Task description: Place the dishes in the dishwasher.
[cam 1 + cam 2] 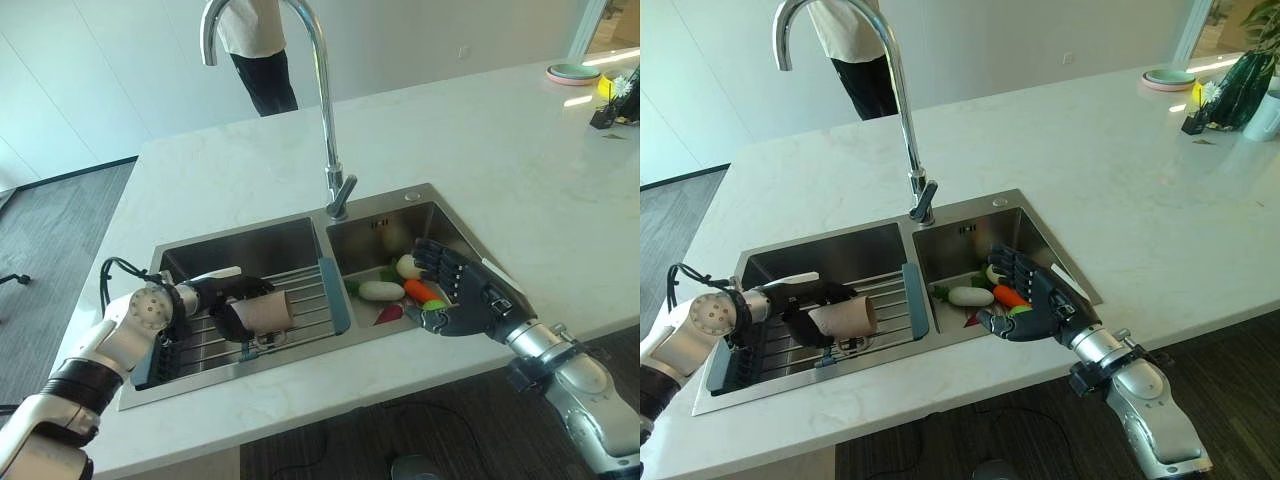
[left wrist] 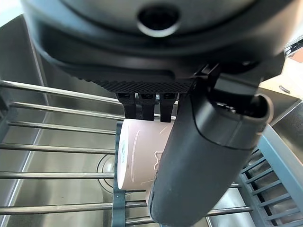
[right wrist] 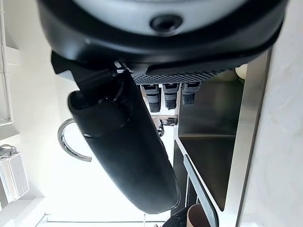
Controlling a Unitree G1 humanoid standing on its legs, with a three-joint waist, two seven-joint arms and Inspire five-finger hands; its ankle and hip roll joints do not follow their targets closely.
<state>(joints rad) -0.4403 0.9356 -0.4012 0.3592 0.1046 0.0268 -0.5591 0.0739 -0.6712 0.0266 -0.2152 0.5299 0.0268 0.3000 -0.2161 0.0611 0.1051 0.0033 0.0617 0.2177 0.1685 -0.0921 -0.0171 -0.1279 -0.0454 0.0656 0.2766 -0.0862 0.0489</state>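
A pale pink cup (image 1: 268, 312) lies on its side on the wire rack (image 1: 305, 285) across the left sink basin, mouth towards the faucet side. My left hand (image 1: 228, 298) holds it, fingers nearly straight against its wall and the thumb (image 2: 199, 161) across it; the cup (image 2: 136, 153) shows just past the fingers. My right hand (image 1: 465, 295) hovers in the right basin with fingers straight and open, just above toy vegetables: a white one (image 1: 381, 290), an orange carrot (image 1: 420, 290) and a red piece (image 1: 389, 313).
A tall chrome faucet (image 1: 325, 110) rises behind the double steel sink (image 1: 420, 205). A person (image 1: 255, 45) stands beyond the white counter. Stacked plates (image 1: 573, 72) and a few small items sit at the far right corner.
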